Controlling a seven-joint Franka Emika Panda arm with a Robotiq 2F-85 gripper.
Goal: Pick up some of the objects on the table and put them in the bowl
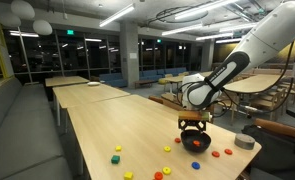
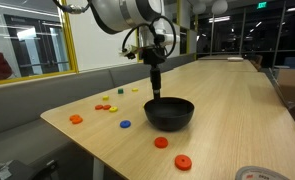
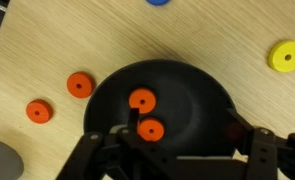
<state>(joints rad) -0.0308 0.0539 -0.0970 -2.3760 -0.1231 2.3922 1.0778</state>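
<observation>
Pale-wood tabletop (image 2: 222, 95) in a dim open office is carrying the black bowl (image 2: 169, 115) near its end edge, two orange discs (image 3: 142, 99) lying inside. Hand (image 1: 193, 126) is hovering just above the bowl, reading spread apart in the wrist view, gripping nothing. Looks like the drop is done: I'd be lifting straight clear of the rim, then heading for the orange disc (image 3: 79, 85) just beside the bowl, centring over it before closing.

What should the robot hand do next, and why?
Probably lift straight up and move to the orange disc just outside the bowl. The gripper hangs over the bowl, two orange discs show inside it, and more pieces lie on the table.
</observation>
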